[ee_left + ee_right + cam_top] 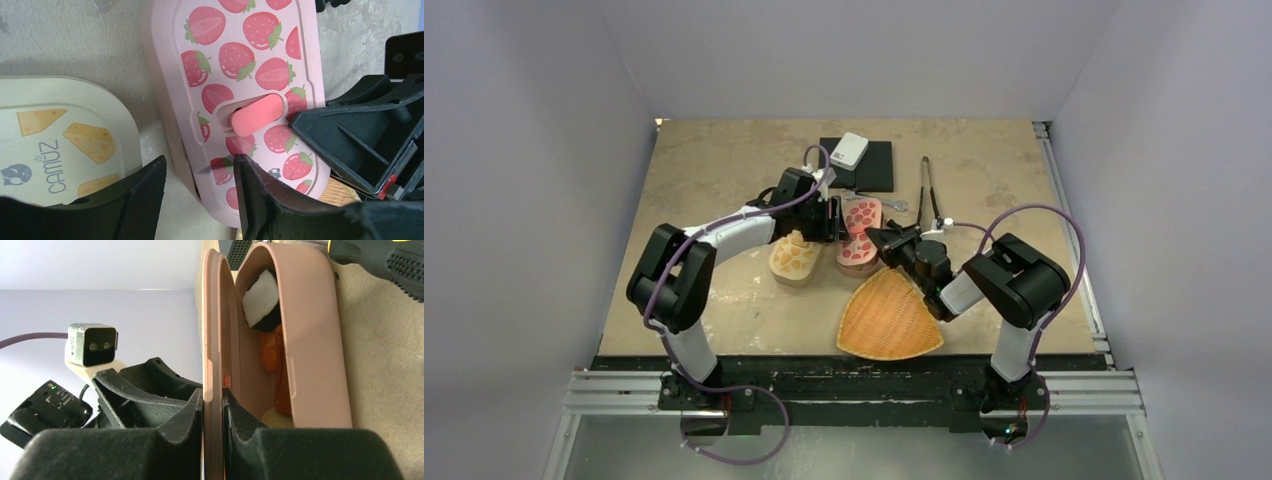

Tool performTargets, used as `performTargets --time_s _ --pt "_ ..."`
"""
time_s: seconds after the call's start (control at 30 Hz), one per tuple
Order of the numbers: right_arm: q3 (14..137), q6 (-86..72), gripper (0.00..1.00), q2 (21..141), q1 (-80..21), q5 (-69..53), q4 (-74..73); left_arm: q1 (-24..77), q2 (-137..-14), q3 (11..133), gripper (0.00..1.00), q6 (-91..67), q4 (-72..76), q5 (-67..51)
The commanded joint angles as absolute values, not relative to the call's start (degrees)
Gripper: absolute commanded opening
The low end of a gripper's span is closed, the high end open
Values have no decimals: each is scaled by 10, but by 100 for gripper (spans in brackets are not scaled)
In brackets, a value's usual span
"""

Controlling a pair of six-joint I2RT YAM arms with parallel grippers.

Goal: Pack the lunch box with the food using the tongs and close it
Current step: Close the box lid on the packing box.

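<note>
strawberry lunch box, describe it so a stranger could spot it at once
On the tan table, just past the tip of the fan-shaped woven tray, two oblong boxes lie side by side. The strawberry lunch box is the right one: pink, its lid printed with red strawberries, while the cream box beside it shows yellow cheese wedges.

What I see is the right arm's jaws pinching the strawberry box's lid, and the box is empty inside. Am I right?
Not quite: the box is not empty. The right wrist view shows a black-and-white piece and orange bits inside the lunch box. The right arm does pinch the lid in its jaws.
</note>
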State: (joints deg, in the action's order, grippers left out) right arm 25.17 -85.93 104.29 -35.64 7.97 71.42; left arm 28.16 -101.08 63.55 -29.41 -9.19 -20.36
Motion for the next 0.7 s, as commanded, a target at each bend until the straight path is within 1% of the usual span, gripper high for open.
performTargets --time_s 0.0,0.13,0.3,0.33,0.37,0.4,0.47,0.57,0.67 --pt "258 -863 0 1050 -360 87 740 279 -1022 648 50 -294 -78 -215" --pt "255 -863 0 1050 -360 90 725 279 -1032 652 45 -289 -87 -211" --pt "257 -863 0 1055 -360 78 707 279 -1044 656 43 -283 -100 -204" --pt "258 -825 0 1055 -360 76 703 279 -1046 657 43 -282 -102 -204" --pt "258 -820 0 1055 -360 75 697 279 -1049 659 42 -280 -105 -202" --pt "258 -818 2 1054 -360 74 691 279 -1052 661 42 -279 -109 -202" --pt "258 -819 9 1052 -360 71 678 279 -1057 662 41 -277 -113 -200" --pt "259 -815 22 1047 -360 67 659 279 -1062 664 39 -273 -120 -192" --pt "255 -807 30 1033 -360 70 650 279 -1063 666 38 -272 -125 -186"
